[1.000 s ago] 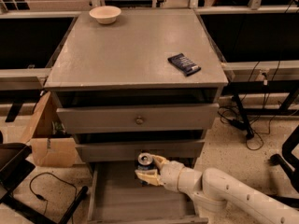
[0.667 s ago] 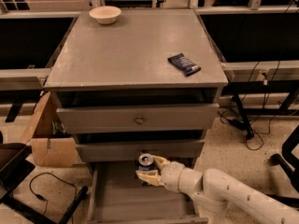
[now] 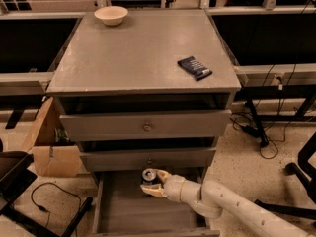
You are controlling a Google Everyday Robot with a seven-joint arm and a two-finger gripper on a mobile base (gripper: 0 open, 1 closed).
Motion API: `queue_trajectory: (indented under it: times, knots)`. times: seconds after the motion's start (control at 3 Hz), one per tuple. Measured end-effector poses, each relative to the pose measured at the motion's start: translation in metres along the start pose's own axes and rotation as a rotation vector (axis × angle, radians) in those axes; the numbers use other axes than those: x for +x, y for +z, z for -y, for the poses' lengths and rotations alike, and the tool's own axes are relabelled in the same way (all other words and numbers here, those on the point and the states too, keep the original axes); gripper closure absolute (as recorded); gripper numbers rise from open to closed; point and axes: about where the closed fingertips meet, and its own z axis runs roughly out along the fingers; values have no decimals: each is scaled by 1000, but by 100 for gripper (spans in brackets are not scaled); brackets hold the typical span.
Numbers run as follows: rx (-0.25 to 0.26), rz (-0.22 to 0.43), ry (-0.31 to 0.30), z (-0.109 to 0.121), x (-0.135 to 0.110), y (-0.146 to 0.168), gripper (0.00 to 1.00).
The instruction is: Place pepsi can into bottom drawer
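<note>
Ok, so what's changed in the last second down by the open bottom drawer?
Very little. The claw, still holding the pepsi can, has eased slightly down and to the left over the open bottom drawer. The can has not been let go. The bowl and the snack packet on top of the cabinet are where they were.
</note>
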Motion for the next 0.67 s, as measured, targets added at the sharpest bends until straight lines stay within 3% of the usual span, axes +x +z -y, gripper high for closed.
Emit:
queue_trajectory:
  times: [0.67]
  knots:
    - [-86, -53, -153, 25, 101, 54, 100]
